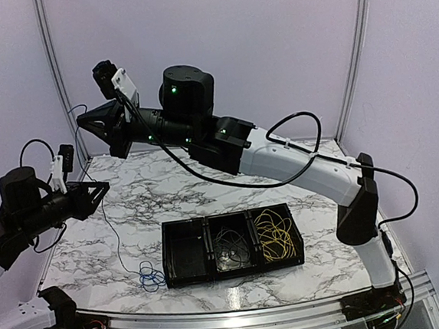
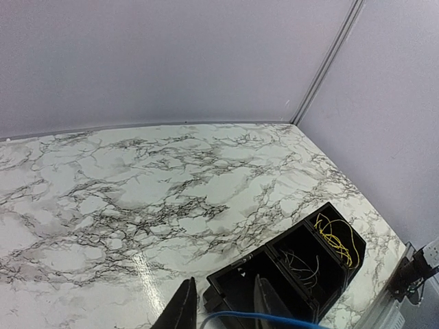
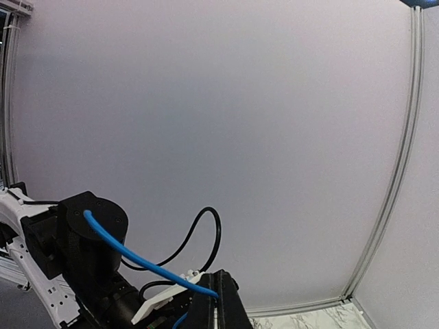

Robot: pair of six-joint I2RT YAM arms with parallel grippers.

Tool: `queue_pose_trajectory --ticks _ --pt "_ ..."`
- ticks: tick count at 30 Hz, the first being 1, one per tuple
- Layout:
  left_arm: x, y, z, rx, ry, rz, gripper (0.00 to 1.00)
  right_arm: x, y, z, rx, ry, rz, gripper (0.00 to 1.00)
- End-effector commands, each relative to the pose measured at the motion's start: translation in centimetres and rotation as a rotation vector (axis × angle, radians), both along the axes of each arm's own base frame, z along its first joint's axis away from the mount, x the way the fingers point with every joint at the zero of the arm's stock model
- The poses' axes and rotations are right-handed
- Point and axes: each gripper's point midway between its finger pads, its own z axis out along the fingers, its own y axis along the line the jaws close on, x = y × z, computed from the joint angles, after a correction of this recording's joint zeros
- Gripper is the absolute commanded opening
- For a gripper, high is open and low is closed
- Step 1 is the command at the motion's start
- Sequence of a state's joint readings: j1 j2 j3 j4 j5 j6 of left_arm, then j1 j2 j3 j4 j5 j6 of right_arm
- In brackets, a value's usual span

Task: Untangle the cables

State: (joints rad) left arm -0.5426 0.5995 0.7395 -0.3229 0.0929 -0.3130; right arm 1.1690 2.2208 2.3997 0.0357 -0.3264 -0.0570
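Note:
A thin blue cable [image 1: 111, 228] runs from my raised right gripper [image 1: 83, 119] down to a small blue coil [image 1: 149, 276] on the marble table. My right gripper [image 3: 221, 301] is shut on the blue cable [image 3: 137, 260], high above the table's far left. My left gripper [image 1: 101, 190] is open, at the left, close beside the hanging strand. In the left wrist view the blue cable [image 2: 274, 318] crosses in front of my open left gripper [image 2: 223, 281]. Yellow cables [image 1: 274, 235] lie in the tray's right compartment and dark grey cables [image 1: 230, 246] in the middle one.
A black three-compartment tray [image 1: 189, 273] stands near the table's front centre, and its left compartment holds nothing. It also shows in the left wrist view [image 2: 233, 277]. Enclosure walls and corner posts [image 1: 354, 52] ring the table. Thick black arm cables [image 1: 300, 119] loop over the right arm.

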Motion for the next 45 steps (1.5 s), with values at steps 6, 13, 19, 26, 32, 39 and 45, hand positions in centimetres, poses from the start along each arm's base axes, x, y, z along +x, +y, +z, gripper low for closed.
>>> queue_pose_trajectory --ticks 6,13,19,26,32,39,45 --pt "1.3 -0.6 2.0 -0.012 -0.071 0.005 0.08 -0.4 -1.7 2.7 0.039 0.002 0.001 0.00" --pt "1.7 3.0 3.7 -0.028 -0.064 0.205 0.00 5.2 -1.7 -5.4 -0.159 0.088 -0.127 0.43" --pt "1.6 5.8 1.7 -0.045 0.032 0.373 0.00 3.8 -2.4 -19.8 -0.491 0.155 -0.048 0.74" --pt "1.7 6.5 -0.9 -0.101 0.111 0.445 0.00 -0.3 -2.8 -27.2 -0.633 0.174 0.071 0.65" --pt "1.5 7.4 -1.4 -0.128 0.130 0.502 0.00 -1.8 -0.9 -29.5 -0.663 0.130 0.108 0.48" --pt "1.4 7.5 -0.9 -0.162 0.141 0.514 0.00 -1.7 1.1 -33.1 -0.721 0.116 0.033 0.46" --pt "1.3 7.3 0.2 -0.185 0.134 0.501 0.00 -0.7 1.9 -36.6 -0.765 0.133 -0.059 0.41"
